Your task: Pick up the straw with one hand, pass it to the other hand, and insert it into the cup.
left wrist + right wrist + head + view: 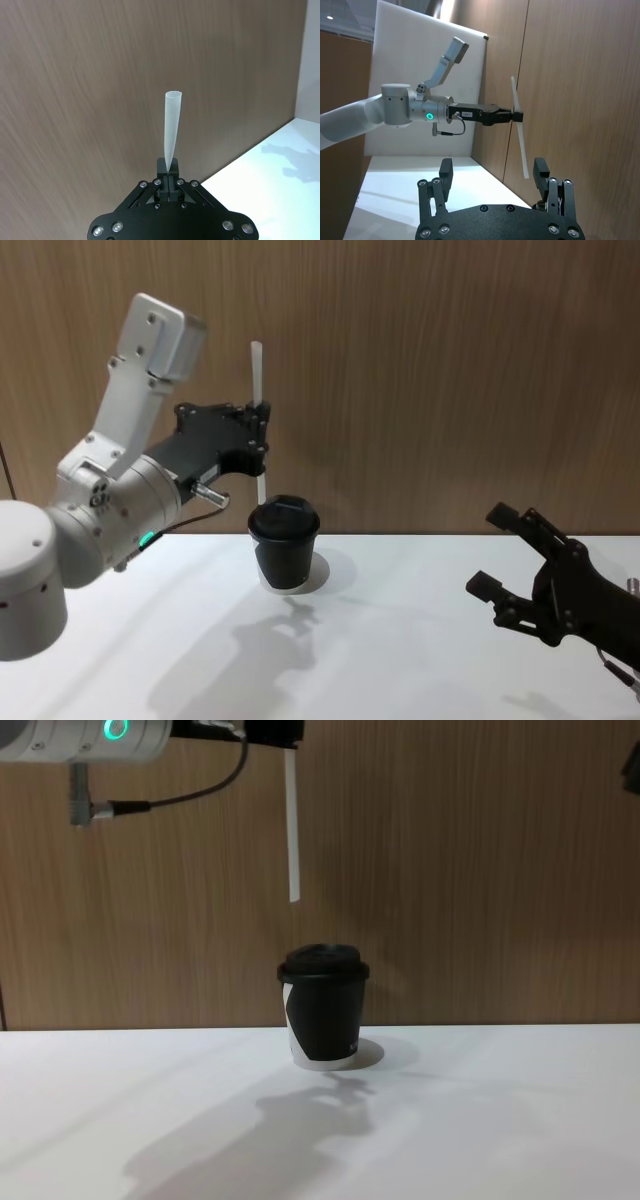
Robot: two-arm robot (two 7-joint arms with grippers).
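The translucent white straw (pixel 257 368) stands upright in the air, with my left gripper (pixel 262 430) shut on its middle; this is the arm with the silver wrist and green ring. Its lower end (pixel 293 890) hangs clear above the black-lidded paper cup (pixel 322 1010), slightly toward the lid's left side. The cup (pixel 285 545) stands on the white table near the wall. In the left wrist view the straw (pixel 172 125) rises from between the closed fingers. My all-black right gripper (pixel 490 550) is open and holds nothing, low at the right; from its wrist I see the straw (pixel 519 127) ahead of it.
A wood-panel wall (pixel 450 360) rises directly behind the cup. The white table (pixel 420 640) stretches from the cup toward the front and to both sides. A black cable (pixel 190 790) loops under the left wrist.
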